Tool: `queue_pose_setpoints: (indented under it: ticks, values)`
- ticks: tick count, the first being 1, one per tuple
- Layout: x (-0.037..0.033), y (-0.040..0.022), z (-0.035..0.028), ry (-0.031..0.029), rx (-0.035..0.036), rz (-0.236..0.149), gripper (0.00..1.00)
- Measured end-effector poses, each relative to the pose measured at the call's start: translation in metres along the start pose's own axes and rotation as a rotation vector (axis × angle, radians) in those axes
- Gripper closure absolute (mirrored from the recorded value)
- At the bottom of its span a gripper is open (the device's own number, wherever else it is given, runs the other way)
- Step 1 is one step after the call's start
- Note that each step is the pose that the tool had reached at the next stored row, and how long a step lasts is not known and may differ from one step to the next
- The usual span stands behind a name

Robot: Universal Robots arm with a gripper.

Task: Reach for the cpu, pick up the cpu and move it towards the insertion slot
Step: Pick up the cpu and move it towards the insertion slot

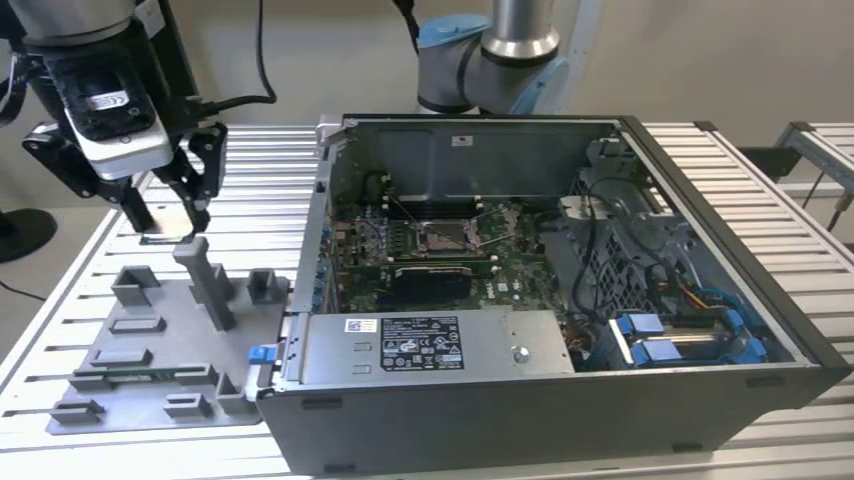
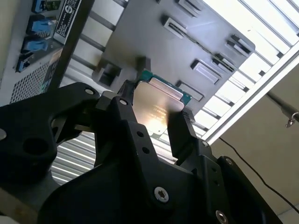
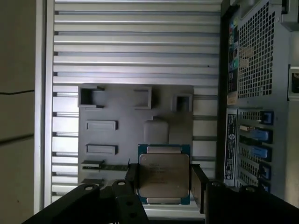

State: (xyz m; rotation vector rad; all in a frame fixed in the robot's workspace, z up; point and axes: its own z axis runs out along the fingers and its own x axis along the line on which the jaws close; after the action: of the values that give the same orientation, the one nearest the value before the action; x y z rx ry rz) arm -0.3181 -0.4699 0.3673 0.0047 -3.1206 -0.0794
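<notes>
Over the grey fixture plate, at the exterior view's left, the claw is clamped on the cpu, plain in the first wrist view, and holds it clear of the plate. Pick-up looks done. The insertion slot, inside the open case to the right, is well apart, so the carry is barely begun.
</notes>
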Motion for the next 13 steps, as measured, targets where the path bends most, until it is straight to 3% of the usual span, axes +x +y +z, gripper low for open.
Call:
queue_pose_setpoints:
  ticks: [13]
  values:
    - [-0.0451, -0.0001, -0.0009, 0.0086, 0.0000, 0.000, 1.00]
